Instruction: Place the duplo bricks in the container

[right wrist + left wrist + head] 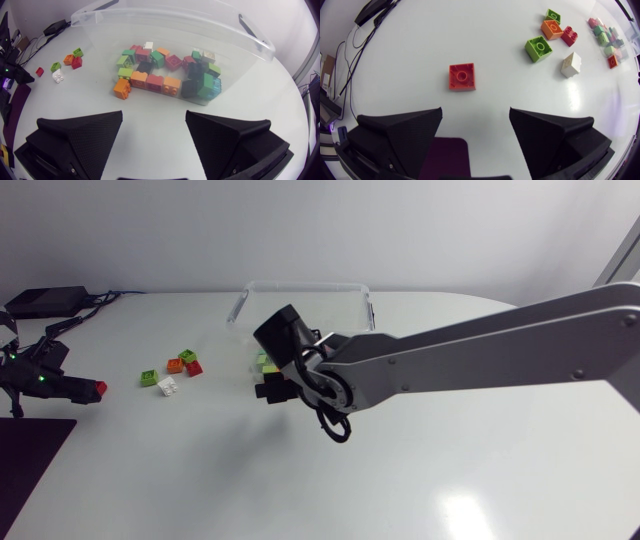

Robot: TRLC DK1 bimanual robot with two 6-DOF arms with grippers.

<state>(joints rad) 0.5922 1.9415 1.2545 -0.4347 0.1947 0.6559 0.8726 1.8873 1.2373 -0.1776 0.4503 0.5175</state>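
Observation:
A red duplo brick (462,76) lies on the white table just ahead of my open left gripper (475,112), at the far left of the head view (100,388). Further on sit two green bricks (538,48), an orange one (552,29), a dark red one (569,35) and a white one (571,64). The clear container (250,42) holds several coloured bricks (165,70). My right gripper (153,115) hangs open and empty in front of its near wall. An orange brick (121,88) sits at the container's near corner; I cannot tell whether it is inside.
A dark mat (30,460) covers the table's front left corner. Black cables and a box (45,302) lie at the back left. My right arm (480,360) spans the table from the right edge to the container (300,305).

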